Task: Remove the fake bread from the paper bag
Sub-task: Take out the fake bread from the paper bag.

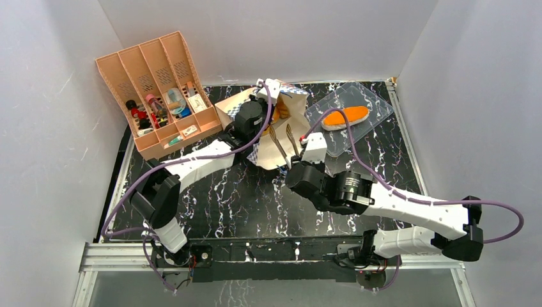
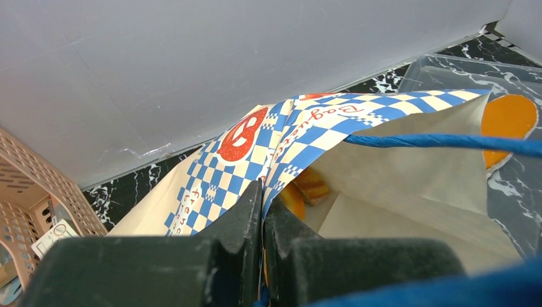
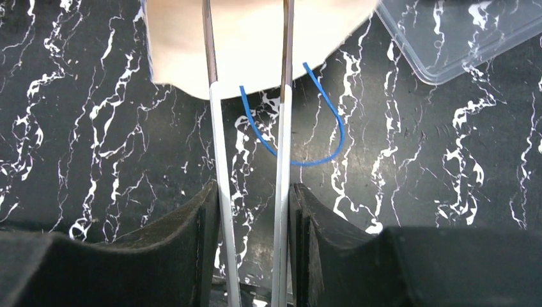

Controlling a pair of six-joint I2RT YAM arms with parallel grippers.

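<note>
Two hands busy. My L hand [image 2: 262,208] was clamped shut on the rim of the paper bag [image 2: 319,128], fingers pinching the blue-and-white checked band w/ no gap between them. The bag lay slumped towards the far edge of the surface [image 1: 255,204], about mid-width, mouth held open & cream inside showing. Inside, just past my L fingers, I saw golden-orange bread pieces [image 2: 310,185], partly hidden by paper. I couldn't tell which ones or how many.

My R hand [image 3: 252,211] gripped the metal tongs [image 3: 217,153]: jaws part-way closed, one pad against each tong arm, arms apart & roughly parallel. From above, the tong tips sat over the bag's cream paper. In the R wrist view they ran out of frame. One blue cord handle [image 3: 300,160] lay looped on the surface under the tongs.

The long orange-topped loaf [image 1: 345,117] lay in the clear tray [image 1: 377,102] at the far R corner, beside the bag & outside it. The orange organiser [image 1: 153,70] stood at the far L corner.
</note>
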